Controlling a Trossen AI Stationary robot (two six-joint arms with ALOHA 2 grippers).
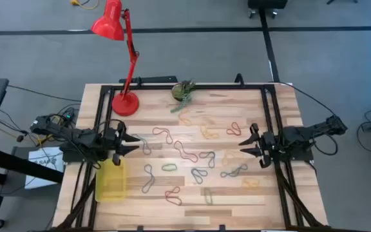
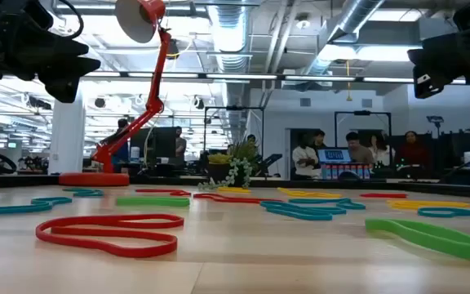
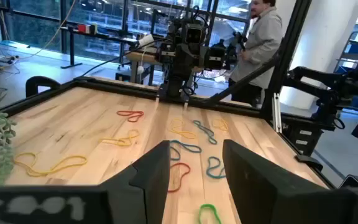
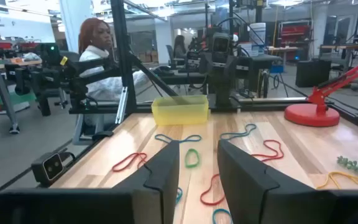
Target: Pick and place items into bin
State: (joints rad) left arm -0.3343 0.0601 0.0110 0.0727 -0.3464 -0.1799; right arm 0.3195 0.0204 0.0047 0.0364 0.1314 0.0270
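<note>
Many thin rubber-band loops (image 1: pixel 187 153) in red, blue, green, yellow and dark colours lie scattered flat on the wooden table. A red loop (image 2: pixel 108 231) and a green loop (image 2: pixel 439 237) lie nearest the low camera. The yellow translucent bin (image 1: pixel 111 179) sits on the table near its left edge and shows in the right wrist view as well (image 4: pixel 180 109). My left gripper (image 1: pixel 133 143) hovers open just beyond the bin, pointing toward the table's right. My right gripper (image 1: pixel 243 144) hovers open at the table's right side, pointing left. Both hold nothing.
A red desk lamp stands with its base (image 1: pixel 125 103) at the far left corner, its arm rising over the far edge. A green plant-like clump (image 1: pixel 183 93) lies at the far edge's middle. Black frame rails (image 1: pixel 270 116) run along both sides. People stand beyond the table.
</note>
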